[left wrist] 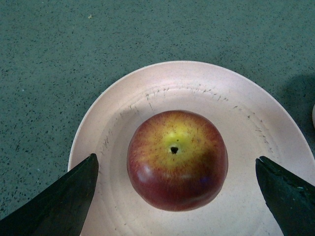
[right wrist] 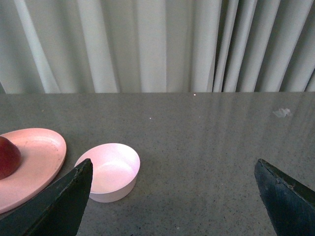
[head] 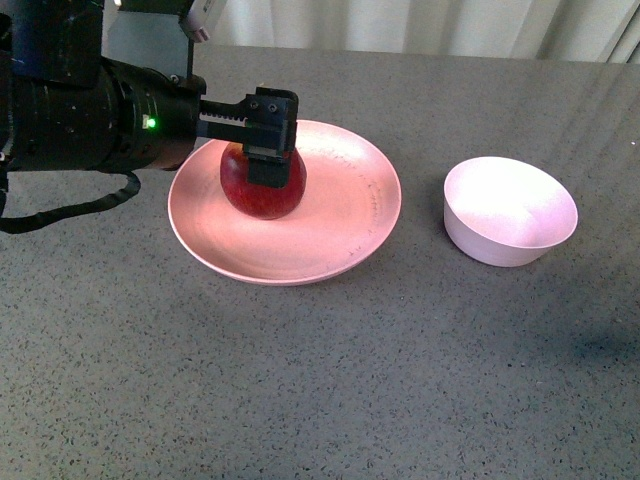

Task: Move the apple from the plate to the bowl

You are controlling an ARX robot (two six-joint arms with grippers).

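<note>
Left gripper (head: 270, 160) hangs at one apple (head: 238, 190), the arm reaching in level from the left. The apple sits on one plate (head: 372, 205), with one bowl (head: 510, 215) well apart to the right. From the left wrist, both fingers (left wrist: 69, 199) flank the apple, spread wide and clear of its sides. From the right wrist, the right gripper (right wrist: 173, 164) gapes empty above the table (right wrist: 206, 147), with bowl and plate beyond.

Apple (head: 250, 198) on pink plate (head: 345, 225) — bowl (head: 492, 246) beside
</note>
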